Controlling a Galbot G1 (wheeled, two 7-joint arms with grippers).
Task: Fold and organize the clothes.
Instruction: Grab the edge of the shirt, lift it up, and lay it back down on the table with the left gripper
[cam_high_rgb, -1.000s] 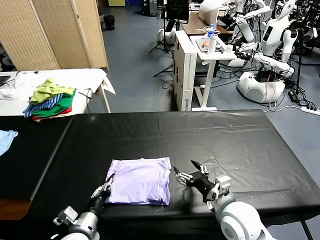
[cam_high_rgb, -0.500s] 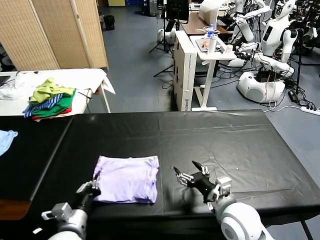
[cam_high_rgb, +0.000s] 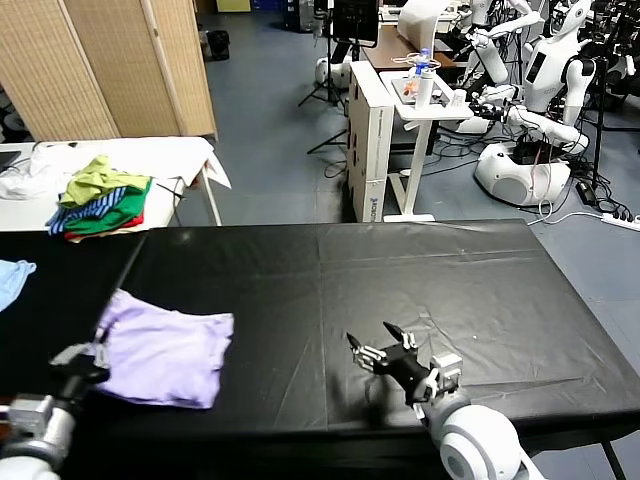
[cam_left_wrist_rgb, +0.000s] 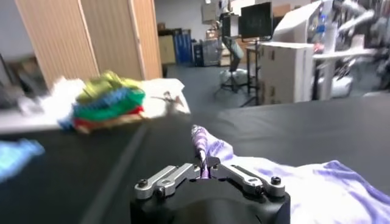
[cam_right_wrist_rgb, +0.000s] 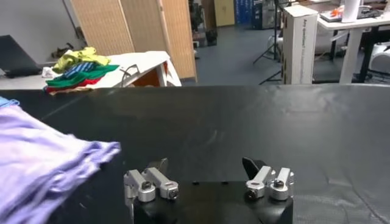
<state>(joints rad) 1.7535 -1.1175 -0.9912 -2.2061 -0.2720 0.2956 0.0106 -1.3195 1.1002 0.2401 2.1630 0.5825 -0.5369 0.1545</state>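
The folded lavender T-shirt (cam_high_rgb: 163, 353) lies on the black table (cam_high_rgb: 400, 280) near its front left. It also shows in the left wrist view (cam_left_wrist_rgb: 317, 185) and the right wrist view (cam_right_wrist_rgb: 36, 164). My left gripper (cam_high_rgb: 90, 352) is at the shirt's left edge, shut on a pinch of the lavender fabric (cam_left_wrist_rgb: 201, 143). My right gripper (cam_high_rgb: 378, 345) is open and empty, low over the table near the front edge, well to the right of the shirt; it shows in its own view (cam_right_wrist_rgb: 207, 167).
A heap of green, yellow and striped garments (cam_high_rgb: 100, 195) lies on a white table at the back left. A light blue cloth (cam_high_rgb: 12, 280) sits at the far left edge. White furniture and other robots stand behind the table.
My left gripper has dragged the folded T-shirt leftward along the table's front, from the middle to the left part. The right gripper has stayed in place.
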